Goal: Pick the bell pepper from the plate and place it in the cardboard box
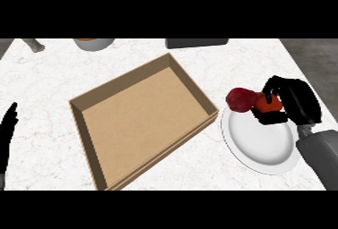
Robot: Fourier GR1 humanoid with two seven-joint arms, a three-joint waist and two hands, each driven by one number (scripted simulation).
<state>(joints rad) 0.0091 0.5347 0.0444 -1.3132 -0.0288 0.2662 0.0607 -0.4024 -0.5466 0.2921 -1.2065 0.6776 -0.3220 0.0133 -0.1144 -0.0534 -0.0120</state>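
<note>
One bell pepper (243, 99) at the plate (260, 145) rim's upper edge, pinched on its right side by the right hand (285, 102), with the cardboard box (142, 118) just left, far nearer than the left hand (8, 129) resting straight-fingered at the counter (52, 80) edge.

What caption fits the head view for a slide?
Right hand curled round the bell pepper above the white plate, beside the cardboard box.

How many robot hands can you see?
2. The right hand is at the right, over the top edge of the white plate, curled round the red bell pepper. The left hand rests open at the left edge.
</note>
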